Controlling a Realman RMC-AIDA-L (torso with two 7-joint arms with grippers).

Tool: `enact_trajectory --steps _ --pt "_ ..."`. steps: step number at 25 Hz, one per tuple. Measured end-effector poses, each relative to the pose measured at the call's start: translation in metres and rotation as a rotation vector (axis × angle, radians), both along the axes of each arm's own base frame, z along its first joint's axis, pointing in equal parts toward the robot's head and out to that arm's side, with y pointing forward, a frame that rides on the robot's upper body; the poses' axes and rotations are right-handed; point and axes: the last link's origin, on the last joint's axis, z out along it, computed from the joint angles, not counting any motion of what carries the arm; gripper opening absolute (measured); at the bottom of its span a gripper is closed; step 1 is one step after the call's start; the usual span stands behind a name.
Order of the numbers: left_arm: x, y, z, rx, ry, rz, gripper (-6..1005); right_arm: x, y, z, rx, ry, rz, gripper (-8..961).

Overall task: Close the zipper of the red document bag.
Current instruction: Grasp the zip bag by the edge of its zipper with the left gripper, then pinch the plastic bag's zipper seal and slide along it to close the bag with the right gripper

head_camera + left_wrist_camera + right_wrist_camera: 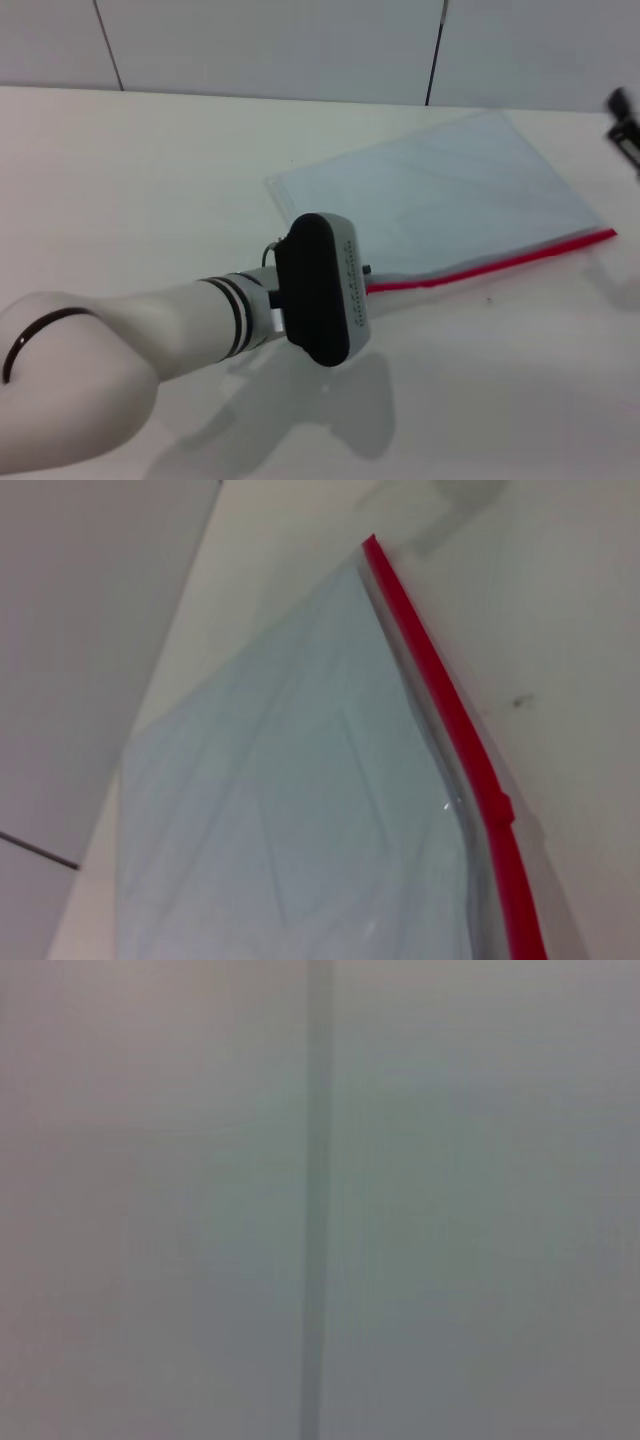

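Note:
The document bag (440, 190) lies flat on the white table, a pale blue translucent pouch set at a slant. Its zipper (500, 262) is the red strip along the near long edge. My left arm reaches in from the lower left. Its black wrist housing (320, 290) sits over the zipper's left end and hides the left gripper. The left wrist view looks along the bag (300, 800) and the zipper (450, 720), which has a small bump (500, 805) partway along. A dark part of my right gripper (625, 120) shows at the far right edge, apart from the bag.
The white table (150, 180) spreads wide to the left and in front of the bag. Grey wall panels (270, 45) stand behind it. The right wrist view shows only a grey panel with a seam (315, 1200).

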Motion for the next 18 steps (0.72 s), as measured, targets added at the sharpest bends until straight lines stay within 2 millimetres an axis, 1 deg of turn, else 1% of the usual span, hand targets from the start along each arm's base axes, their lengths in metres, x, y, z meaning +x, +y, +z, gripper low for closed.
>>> enact_trajectory --steps 5,10,14,18 --pt "0.0 -0.001 0.004 0.046 -0.029 -0.035 69 -0.016 0.0 -0.02 -0.071 -0.206 0.138 889" --pt "-0.001 -0.005 0.008 0.089 -0.053 -0.074 54 -0.03 -0.006 -0.045 -0.082 -0.429 0.29 889" --pt "0.001 -0.007 0.009 0.1 -0.07 -0.082 54 -0.037 -0.015 -0.061 -0.051 -0.562 0.384 888" --pt "0.003 -0.008 0.011 0.104 -0.075 -0.088 54 -0.039 -0.023 -0.079 -0.044 -0.694 0.454 885"
